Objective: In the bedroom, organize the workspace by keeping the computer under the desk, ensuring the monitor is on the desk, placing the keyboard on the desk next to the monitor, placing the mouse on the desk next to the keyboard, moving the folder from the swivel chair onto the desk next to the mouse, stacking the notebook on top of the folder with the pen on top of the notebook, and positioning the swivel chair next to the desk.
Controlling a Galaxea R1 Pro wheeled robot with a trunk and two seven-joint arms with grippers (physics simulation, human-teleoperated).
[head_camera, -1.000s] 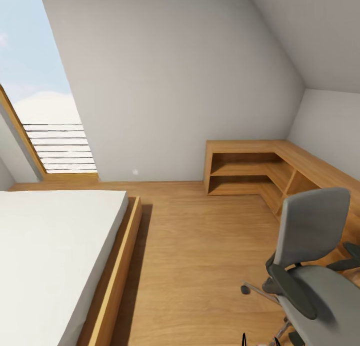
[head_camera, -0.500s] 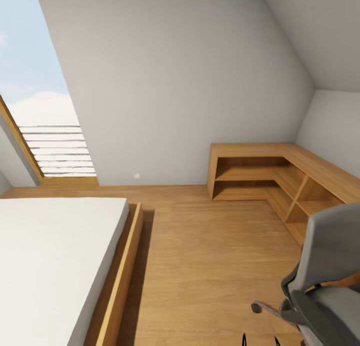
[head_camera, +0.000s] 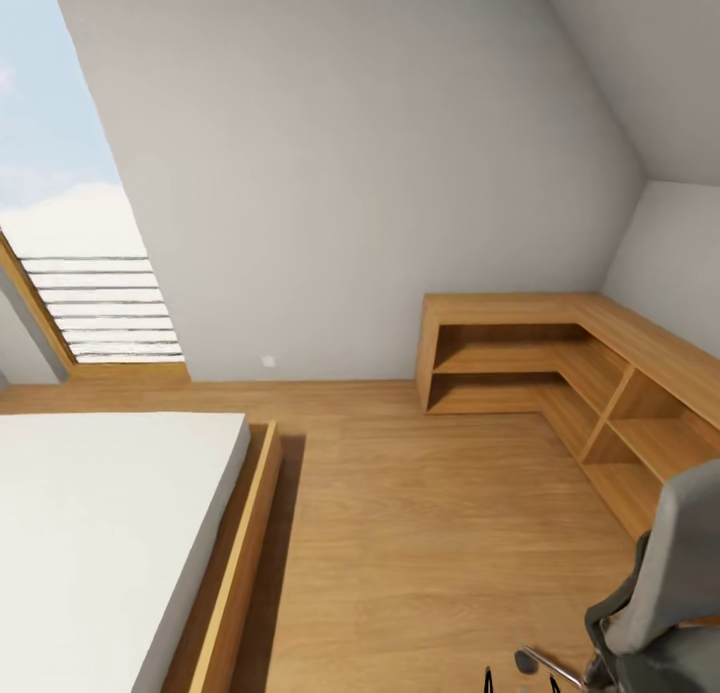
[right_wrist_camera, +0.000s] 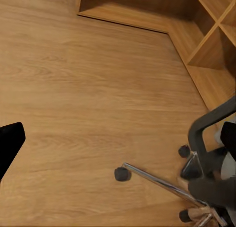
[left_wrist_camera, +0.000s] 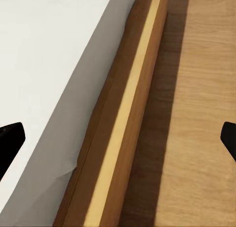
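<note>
The swivel chair [head_camera: 668,573], with a grey back and black armrest, stands cut off at the lower right corner of the head view. The right wrist view looks down on its metal star base [right_wrist_camera: 162,180] and black casters on the wooden floor. My right gripper [right_wrist_camera: 119,142] is open above that floor with nothing between its fingers. My left gripper [left_wrist_camera: 119,141] is open and empty over the edge of the bed [left_wrist_camera: 59,65]. The desk, computer, monitor, keyboard, mouse, folder, notebook and pen are out of view.
A low bed with a white mattress [head_camera: 100,533] and wooden frame fills the left. A light wooden L-shaped shelf unit [head_camera: 540,348] runs along the far and right walls. A slanted window [head_camera: 70,223] is at the far left. Wooden floor [head_camera: 420,533] lies between bed and shelves.
The whole head view has shifted, so the camera has moved. The swivel chair now sits further into the lower right corner, and more of the shelf unit shows.
</note>
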